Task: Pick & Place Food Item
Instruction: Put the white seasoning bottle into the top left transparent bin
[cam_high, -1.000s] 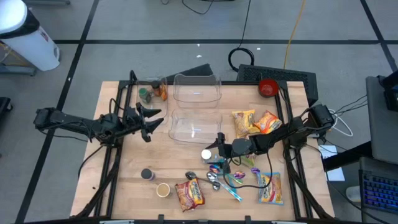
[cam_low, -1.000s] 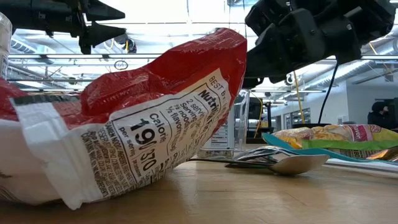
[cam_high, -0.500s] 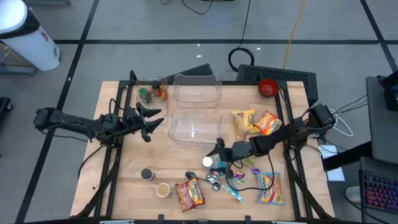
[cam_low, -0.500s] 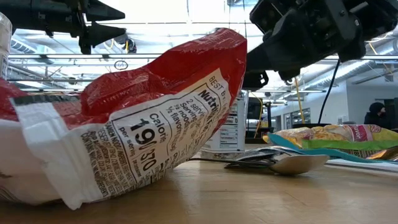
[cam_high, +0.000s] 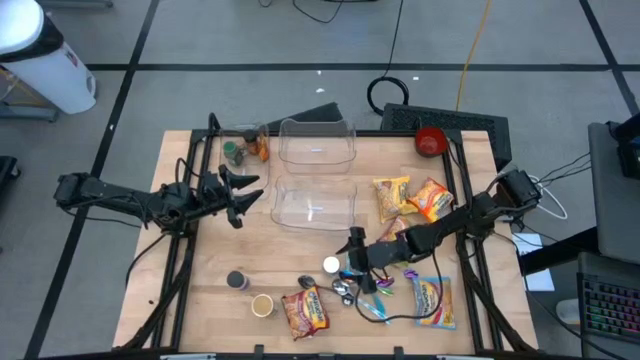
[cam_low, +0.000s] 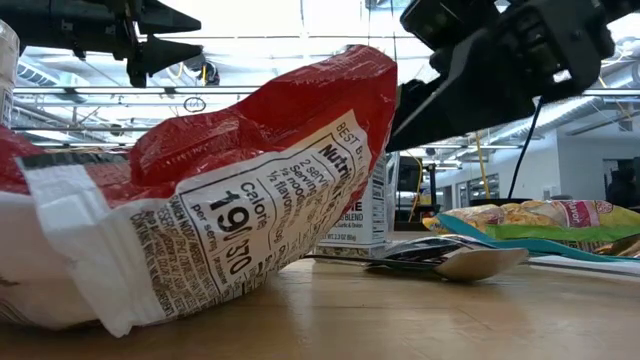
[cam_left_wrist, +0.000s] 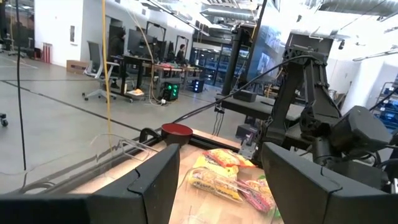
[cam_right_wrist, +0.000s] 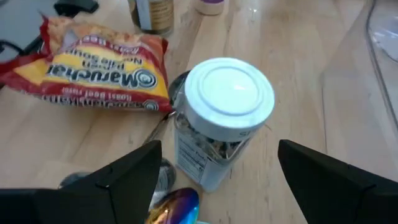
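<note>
A clear jar with a white lid (cam_right_wrist: 227, 99) stands upright on the wooden table (cam_high: 200, 260), right of the middle (cam_high: 331, 265); the low view shows its label (cam_low: 362, 215) behind a red noodle packet. My right gripper (cam_high: 353, 258) is open just right of the jar and slants down at it. In the right wrist view its fingers (cam_right_wrist: 124, 174) stand on either side of the jar's lower part, with a gap showing at each side. My left gripper (cam_high: 245, 190) hangs open over the table's left half, well above it (cam_low: 165, 35). My right gripper has a finger on either side of the jar's lower wall (cam_right_wrist: 205, 168), coming from the table's right and slanting down. Whether either finger touches the jar, I cannot tell. The jar stands on the table on its base.
Spoons (cam_high: 345, 288) lie just near of the jar. A red noodle packet (cam_high: 305, 310) lies by the front edge, with more packets (cam_high: 410, 197) (cam_high: 435, 300) at the right. Two clear tubs (cam_high: 316, 140) (cam_high: 315, 203) stand at the back, with a red bowl (cam_high: 430, 140) and spice bottles (cam_high: 250, 150); small cups (cam_high: 250, 293) stand at the front left.
My right gripper has swung toward the table's near edge, staying open. The white-lidded jar has slid the same way along the table, upright, and now shows larger in the low view.
</note>
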